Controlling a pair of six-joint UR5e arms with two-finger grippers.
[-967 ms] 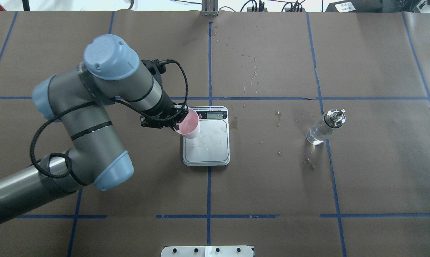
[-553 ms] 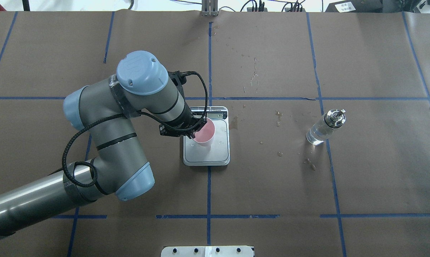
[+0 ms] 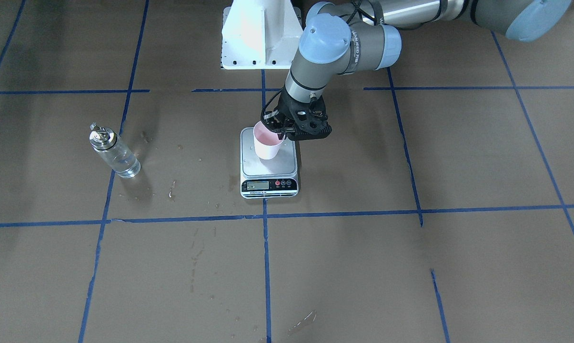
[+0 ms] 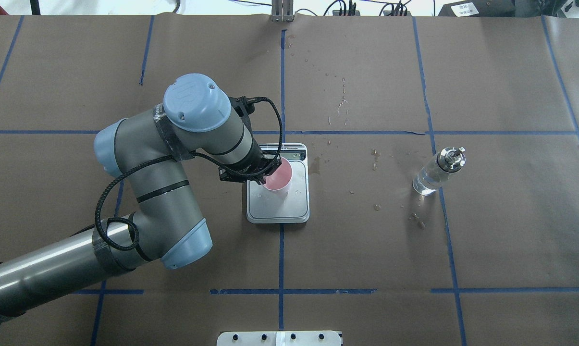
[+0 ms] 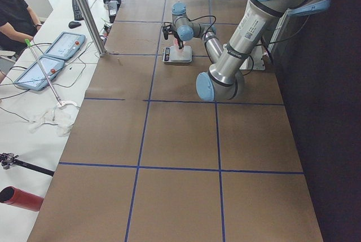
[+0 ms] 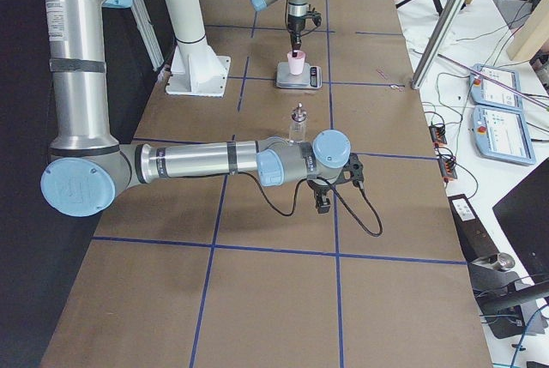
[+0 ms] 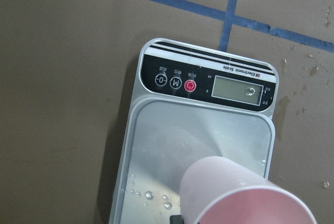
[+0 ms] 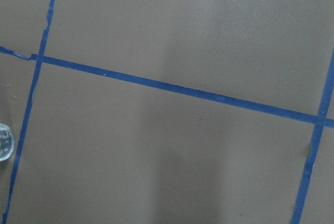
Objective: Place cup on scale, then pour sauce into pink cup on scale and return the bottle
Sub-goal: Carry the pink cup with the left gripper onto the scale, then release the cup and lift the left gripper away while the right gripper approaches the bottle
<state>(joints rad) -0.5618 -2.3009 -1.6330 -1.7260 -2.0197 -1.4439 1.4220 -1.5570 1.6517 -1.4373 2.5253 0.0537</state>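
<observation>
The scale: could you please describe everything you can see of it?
The scale is small, flat and rectangular: a silver platform dotted with water drops, and a black strip with a grey display, one red and two dark buttons. It lies flat on the brown table across a blue tape line. The left end effector holds the cup at its platform; contact is unclear.

I count one cup (image 4: 277, 175), one scale (image 4: 289, 204) and one bottle (image 4: 428, 179). I see two arms: the left arm (image 4: 145, 178) and the right arm (image 6: 189, 162). The scale has three buttons (image 7: 176, 83), two dark and one red. Two tablets (image 6: 496, 85) lie at the frame's right edge.
</observation>
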